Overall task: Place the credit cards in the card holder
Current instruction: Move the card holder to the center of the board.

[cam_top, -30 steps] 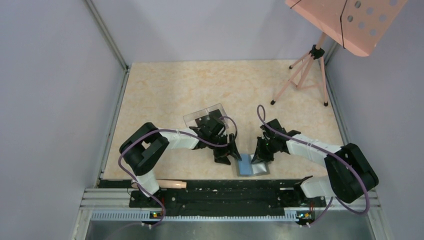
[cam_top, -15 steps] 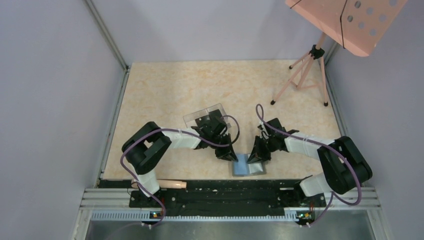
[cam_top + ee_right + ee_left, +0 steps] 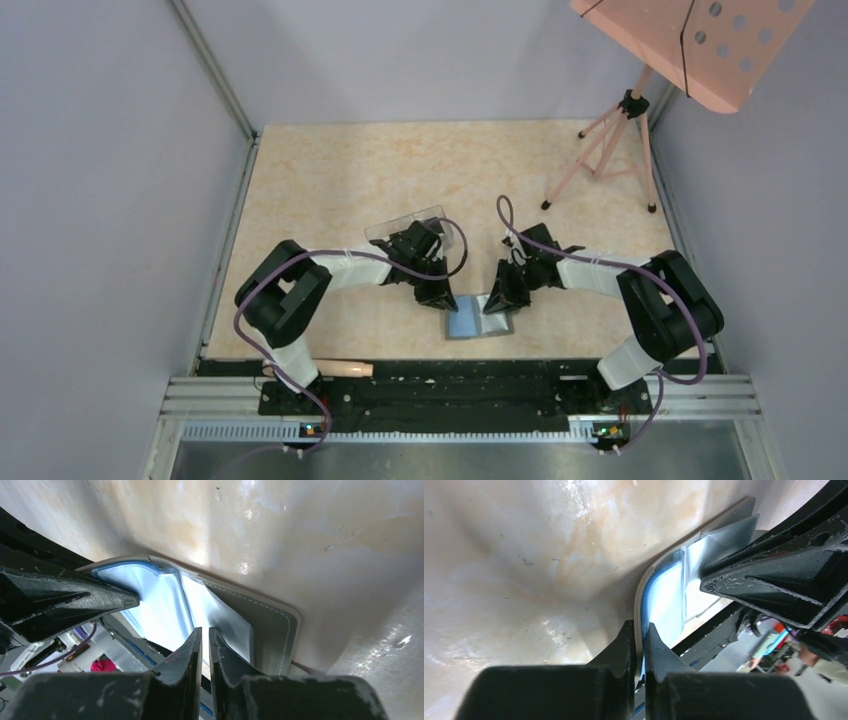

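The card holder (image 3: 478, 318) lies open near the table's front middle, its pale blue inside facing up. My left gripper (image 3: 440, 297) is shut on the holder's left flap. In the left wrist view the grey edge (image 3: 640, 605) runs down between the fingers of that gripper (image 3: 640, 630). My right gripper (image 3: 497, 298) is at the right flap. In the right wrist view its jaws (image 3: 205, 632) stand a thin slit apart over the holder's lining (image 3: 165, 605). Whether they pinch a layer is unclear. The credit cards are out of view.
A clear plastic box (image 3: 405, 230) sits just behind the left gripper. A pink tripod (image 3: 600, 150) stands at the back right under a pink perforated board (image 3: 690, 45). A wooden stick (image 3: 340, 368) lies along the front rail. Grey walls close in both sides.
The left gripper has shut on the holder's left flap. Both grippers and the holder have shifted left and slightly away from the front edge. The right jaws have eased apart a little.
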You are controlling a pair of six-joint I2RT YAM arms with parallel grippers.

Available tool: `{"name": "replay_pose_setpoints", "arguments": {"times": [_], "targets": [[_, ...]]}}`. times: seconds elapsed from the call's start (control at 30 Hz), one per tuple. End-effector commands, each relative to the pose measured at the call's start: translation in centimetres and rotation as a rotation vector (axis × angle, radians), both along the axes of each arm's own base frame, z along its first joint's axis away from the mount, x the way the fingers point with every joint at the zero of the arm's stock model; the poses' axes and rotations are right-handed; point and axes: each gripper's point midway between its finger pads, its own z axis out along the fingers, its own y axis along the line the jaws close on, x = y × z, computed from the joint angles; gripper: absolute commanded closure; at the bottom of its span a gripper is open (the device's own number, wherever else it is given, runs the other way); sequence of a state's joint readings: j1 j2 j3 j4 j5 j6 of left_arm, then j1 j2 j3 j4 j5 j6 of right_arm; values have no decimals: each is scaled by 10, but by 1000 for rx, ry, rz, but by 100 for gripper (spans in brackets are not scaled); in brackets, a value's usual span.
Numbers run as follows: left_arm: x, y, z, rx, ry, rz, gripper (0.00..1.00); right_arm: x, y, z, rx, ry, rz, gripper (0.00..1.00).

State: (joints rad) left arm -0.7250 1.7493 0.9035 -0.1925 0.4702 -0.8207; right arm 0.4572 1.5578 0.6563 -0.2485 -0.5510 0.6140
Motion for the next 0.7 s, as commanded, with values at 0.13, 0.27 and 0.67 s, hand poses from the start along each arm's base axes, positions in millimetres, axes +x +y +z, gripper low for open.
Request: {"name": "replay_pose_setpoints", "arguments": {"times": [0.13, 0.27, 0.67], "targets": [[8, 36, 14, 162, -130, -52, 41, 16, -3, 8, -45, -86, 44, 82], [20, 35, 53, 118, -246, -29, 28, 38, 7, 39, -14, -174, 47, 60], [31, 62, 135, 18, -487, 114, 26, 121, 40, 67, -19, -290, 66, 36]]}}
